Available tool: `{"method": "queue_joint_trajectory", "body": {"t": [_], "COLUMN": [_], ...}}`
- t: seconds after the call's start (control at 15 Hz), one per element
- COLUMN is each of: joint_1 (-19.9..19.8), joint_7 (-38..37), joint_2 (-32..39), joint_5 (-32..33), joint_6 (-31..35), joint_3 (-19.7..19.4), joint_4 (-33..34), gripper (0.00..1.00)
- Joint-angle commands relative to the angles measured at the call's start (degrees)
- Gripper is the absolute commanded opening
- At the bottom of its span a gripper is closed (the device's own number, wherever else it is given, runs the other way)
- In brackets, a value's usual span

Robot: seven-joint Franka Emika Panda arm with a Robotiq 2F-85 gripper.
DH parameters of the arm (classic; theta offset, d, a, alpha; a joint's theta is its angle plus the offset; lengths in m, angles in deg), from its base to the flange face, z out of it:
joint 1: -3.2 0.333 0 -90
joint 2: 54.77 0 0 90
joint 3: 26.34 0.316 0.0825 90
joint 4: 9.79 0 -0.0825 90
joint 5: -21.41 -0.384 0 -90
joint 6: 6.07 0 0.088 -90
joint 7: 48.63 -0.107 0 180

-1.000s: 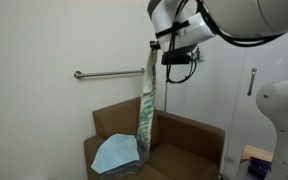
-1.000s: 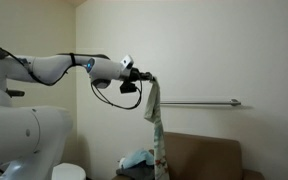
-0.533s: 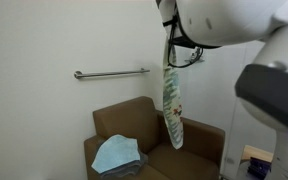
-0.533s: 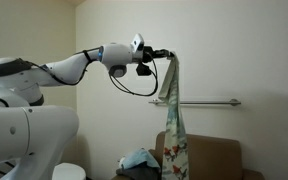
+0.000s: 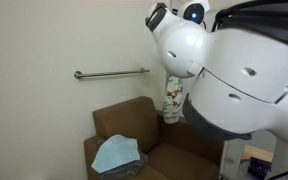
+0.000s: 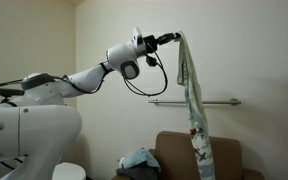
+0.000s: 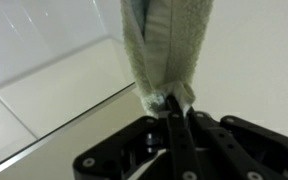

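One towel (image 7: 169,45), pinched by its top edge. Wrist view, lower centre: my gripper (image 7: 172,100) is clenched hard on the fabric, jaws nearly meeting. Towel hangs free in mid-air, right of centre in an exterior view (image 6: 192,100), crossing in front of the wall rail (image 6: 209,102), bottom end low by the brown armchair (image 5: 124,125).

Step, I reckon: carry phase. Towel is lifted, not draped on anything. Next move prob. calls for a firm pinch & keeping the hanging length clear of rail and chair.

Hard to read:
- My own arm fills the right half of an exterior view, hiding most of the towel; gripper not visible there.
- Blue cloth (image 5: 116,153) on the seat, lower left, can't tell what exactly.
- Wrist view is blurry, and towel's lower part is cut off.
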Motion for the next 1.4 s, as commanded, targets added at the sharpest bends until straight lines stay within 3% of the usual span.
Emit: {"method": "queue_joint_trajectory", "body": {"t": [0.0, 0.2, 0.27, 0.47, 0.87, 1.07, 1.33], "joint_1": [-1.96, -4.42, -5.59, -4.90, -4.70, -8.10, -13.86], "joint_7": [-6.92, -3.67, -3.10, -1.49, -3.56, -3.09, -2.16], "joint_2": [-2.47, -4.05, -0.26, -2.65, -0.66, 1.97, -0.21], "joint_5": [8.65, 9.54, 8.42, 11.03, 10.05, 8.59, 8.90], "joint_6": [11.52, 20.82, 15.96, 16.09, 15.99, 15.99, 16.00], "joint_3": [0.49, 1.54, 0.05, 2.84, 3.49, 2.93, 2.66], "joint_4": [1.12, 3.20, 3.11, 4.88, 4.61, 5.06, 5.50], "gripper": [0.04, 0.04, 0.04, 0.04, 0.05, 0.04, 0.05]}}
